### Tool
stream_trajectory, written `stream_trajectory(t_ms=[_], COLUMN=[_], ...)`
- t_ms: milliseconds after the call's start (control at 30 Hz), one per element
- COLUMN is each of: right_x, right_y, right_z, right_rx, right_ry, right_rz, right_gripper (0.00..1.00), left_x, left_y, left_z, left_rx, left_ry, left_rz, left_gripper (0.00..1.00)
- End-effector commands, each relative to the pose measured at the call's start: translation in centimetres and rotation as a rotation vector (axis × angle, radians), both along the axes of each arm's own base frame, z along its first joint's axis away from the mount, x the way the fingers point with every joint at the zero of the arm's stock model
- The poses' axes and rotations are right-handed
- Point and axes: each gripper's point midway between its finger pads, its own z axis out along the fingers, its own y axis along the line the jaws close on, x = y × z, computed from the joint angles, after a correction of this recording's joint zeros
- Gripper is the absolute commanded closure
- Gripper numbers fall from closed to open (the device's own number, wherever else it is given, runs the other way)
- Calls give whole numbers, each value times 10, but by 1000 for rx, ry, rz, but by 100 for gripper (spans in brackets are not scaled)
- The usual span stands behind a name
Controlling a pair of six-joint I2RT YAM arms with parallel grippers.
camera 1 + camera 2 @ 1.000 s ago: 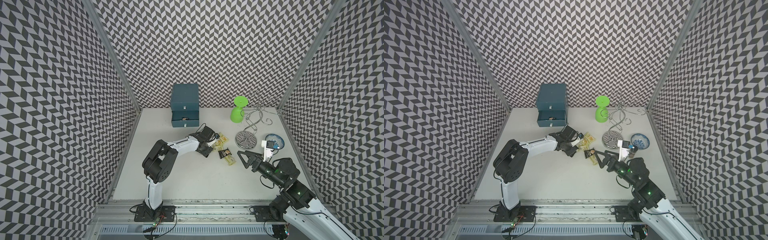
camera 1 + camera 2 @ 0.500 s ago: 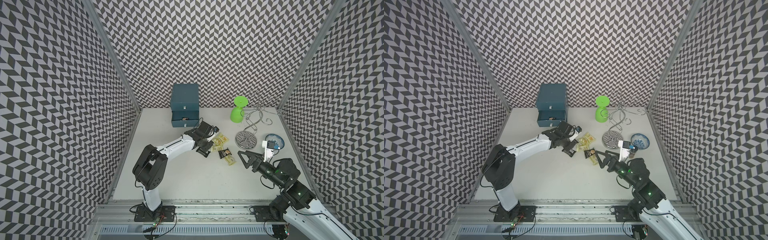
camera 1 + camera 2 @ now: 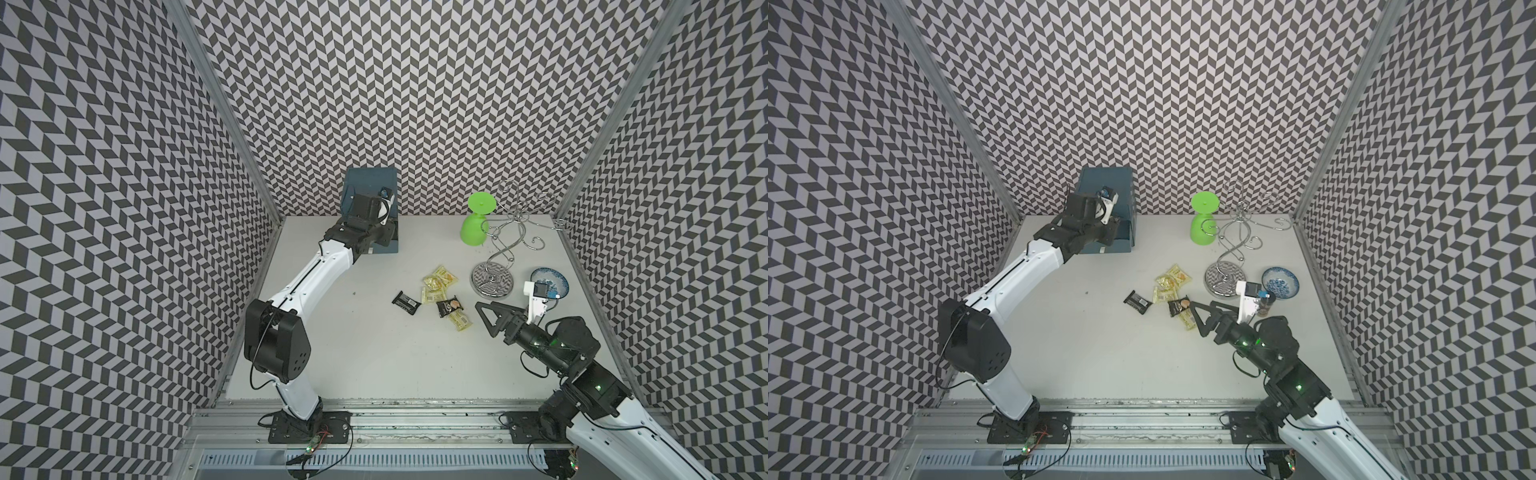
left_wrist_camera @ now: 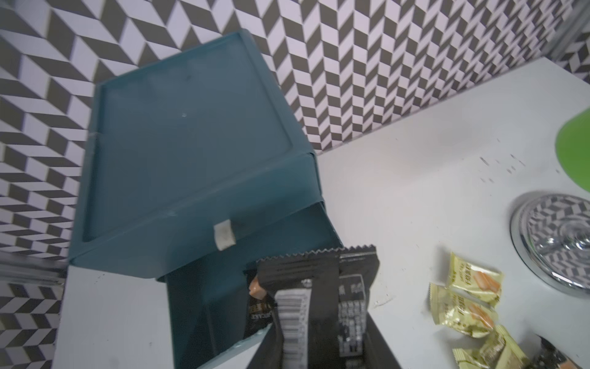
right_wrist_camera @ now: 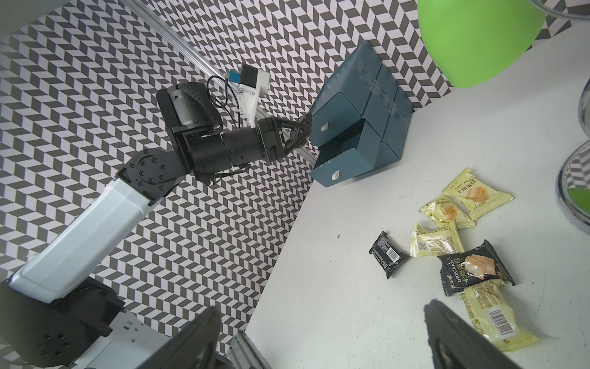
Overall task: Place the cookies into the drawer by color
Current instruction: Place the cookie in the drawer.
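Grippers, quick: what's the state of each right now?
Left gripper: closed on a black cookie packet, at the open drawer.
Right gripper: open, holding nothing.

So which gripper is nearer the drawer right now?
Left. The left gripper is right at the drawer, holding a black packet over its open compartment. The right gripper hangs open by the loose packets, well away from it.

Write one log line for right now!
left gripper: shut on black packet at open drawer | right gripper: open, near loose packets
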Motion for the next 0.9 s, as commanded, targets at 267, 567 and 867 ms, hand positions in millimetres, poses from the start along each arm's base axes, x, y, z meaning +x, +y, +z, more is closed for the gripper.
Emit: stream_trajectory(t_ms=[267, 567, 867], right_x=[0, -1, -1], right_y=[-1, -4, -4], right_z=[11, 12, 12], right_rx=[16, 14, 13], right_ry=[-24, -25, -18], right_rz=[-9, -19, -18], right_gripper=[0, 0, 0], left_x=[46, 50, 51], left_y=[55, 72, 81], left_z=[-19, -71, -101], left_rx=[-109, -119, -145], left_ry=[18, 107, 161], left_rz=[245, 279, 286], left_gripper=[65, 63, 55])
